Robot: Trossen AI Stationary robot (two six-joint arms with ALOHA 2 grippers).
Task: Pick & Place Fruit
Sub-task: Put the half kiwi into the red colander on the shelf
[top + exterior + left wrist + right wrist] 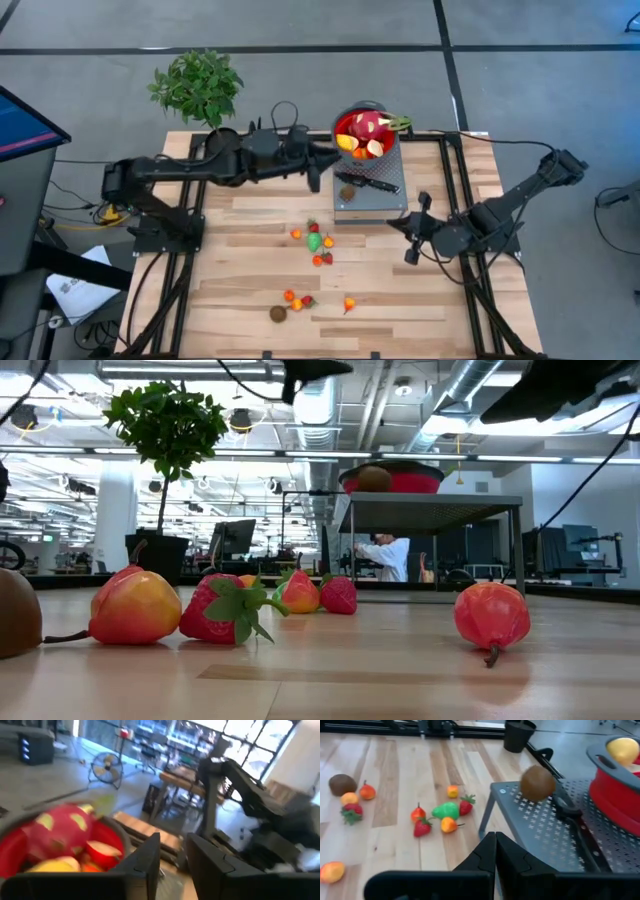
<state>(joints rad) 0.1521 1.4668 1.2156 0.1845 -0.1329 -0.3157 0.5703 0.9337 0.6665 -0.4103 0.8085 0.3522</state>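
- High view: the left gripper (318,176) hangs beside the red bowl (352,119), which holds the dragon fruit (366,126) and other pieces. It carries nothing visible. Small fruit (316,241) lies scattered mid-table and nearer the front edge, so the next pick likely calls for a reach back there.
- Low view: a strawberry (222,610) and a peach-like fruit (135,606) sit close together; a descent straight over one piece would help avoid nudging its neighbour.
- Left wrist view: the fingers (150,856) stand a narrow gap apart, nothing between them, the bowl just beyond.
- Right wrist view: the right gripper (494,845) waits, fingers pressed together, by the grey stand (540,827), where a brown fruit (537,783) is moving by the knife (572,820).
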